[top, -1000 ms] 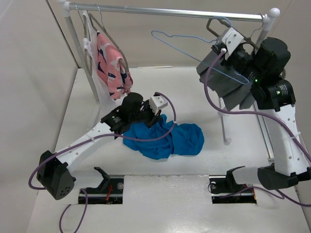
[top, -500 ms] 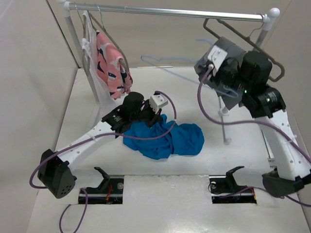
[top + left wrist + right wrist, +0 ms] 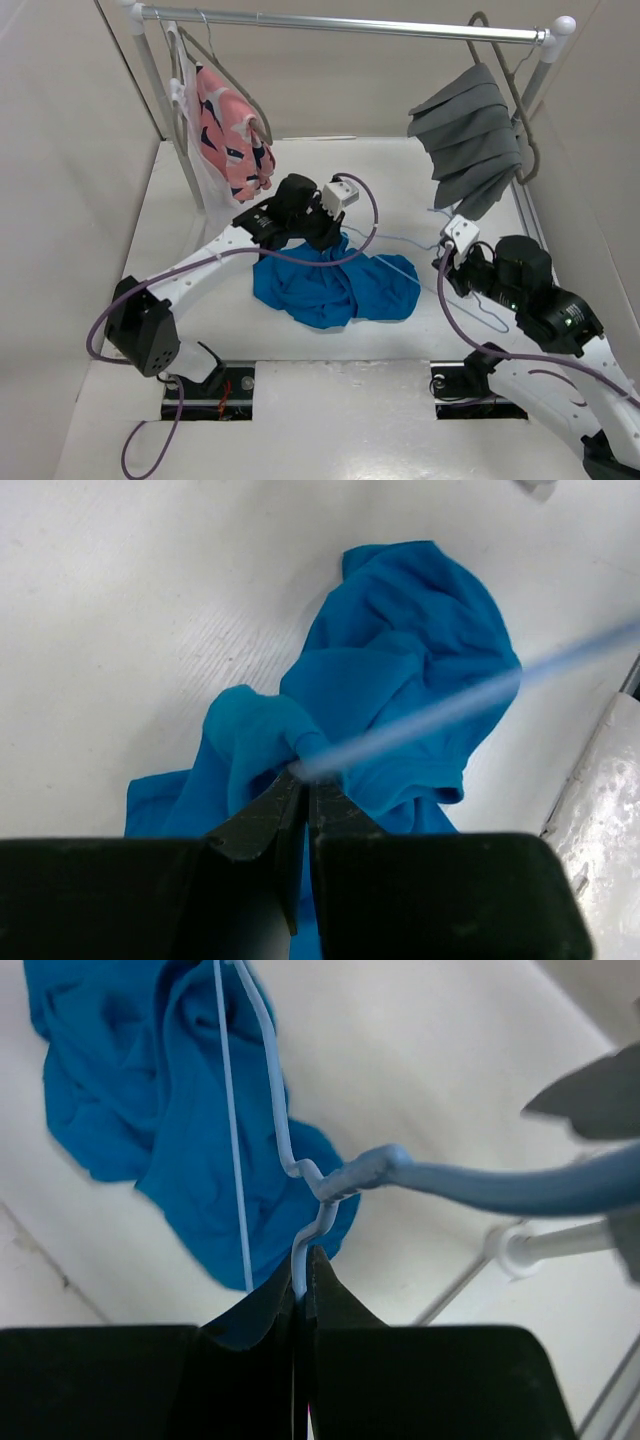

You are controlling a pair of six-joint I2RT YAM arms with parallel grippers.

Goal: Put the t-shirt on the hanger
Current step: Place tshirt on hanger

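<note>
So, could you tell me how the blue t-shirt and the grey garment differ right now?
The t-shirt is bright blue; the grey garment is dark grey and pleated. The t-shirt lies crumpled on the table; the grey garment hangs below the rail. The left gripper pinches a fold of the t-shirt; no gripper touches the grey garment. Both are soft cloth.

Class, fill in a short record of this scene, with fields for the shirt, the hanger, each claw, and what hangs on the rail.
t-shirt: blue, crumpled on the white table, not yet on the hanger
hanger: light-blue wire, held low by the t-shirt, not on the rail
left claw: shut on a fold of the t-shirt
right claw: shut on the hanger's wire below the hook
rail: pink patterned garment at left, grey pleated garment at right
</note>
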